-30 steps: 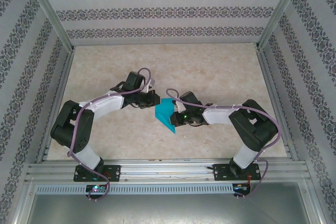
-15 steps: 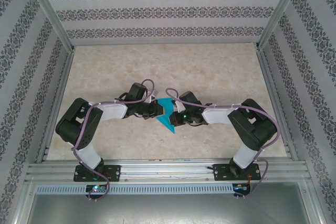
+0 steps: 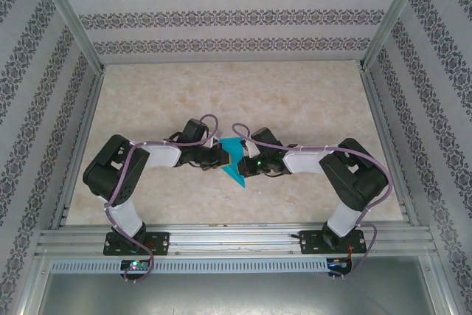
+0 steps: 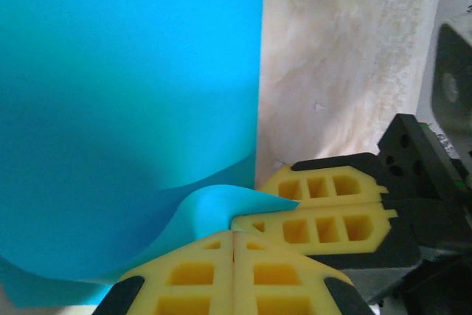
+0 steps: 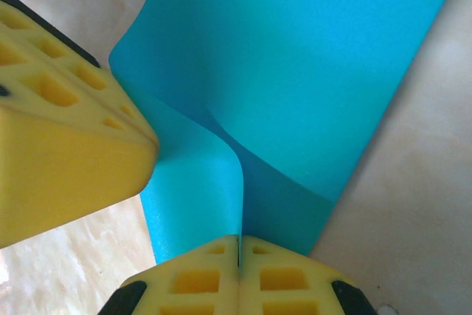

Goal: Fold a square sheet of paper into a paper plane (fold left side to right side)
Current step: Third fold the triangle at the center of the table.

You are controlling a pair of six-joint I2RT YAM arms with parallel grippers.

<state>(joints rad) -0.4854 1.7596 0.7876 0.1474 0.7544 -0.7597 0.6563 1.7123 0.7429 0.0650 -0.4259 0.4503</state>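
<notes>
1. Teal paper sheet (image 3: 235,166) lies on the counter (image 3: 295,101), between both arms
2. Right gripper (image 5: 238,247) is clamped on its lifted edge
3. Left gripper (image 4: 233,243) I see pressed together, the paper curling just ahead of it

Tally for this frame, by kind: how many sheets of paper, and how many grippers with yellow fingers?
Square sheet of paper, teal-blue: 1
Grippers: 2, the left gripper and the right gripper
Total: 3
</notes>
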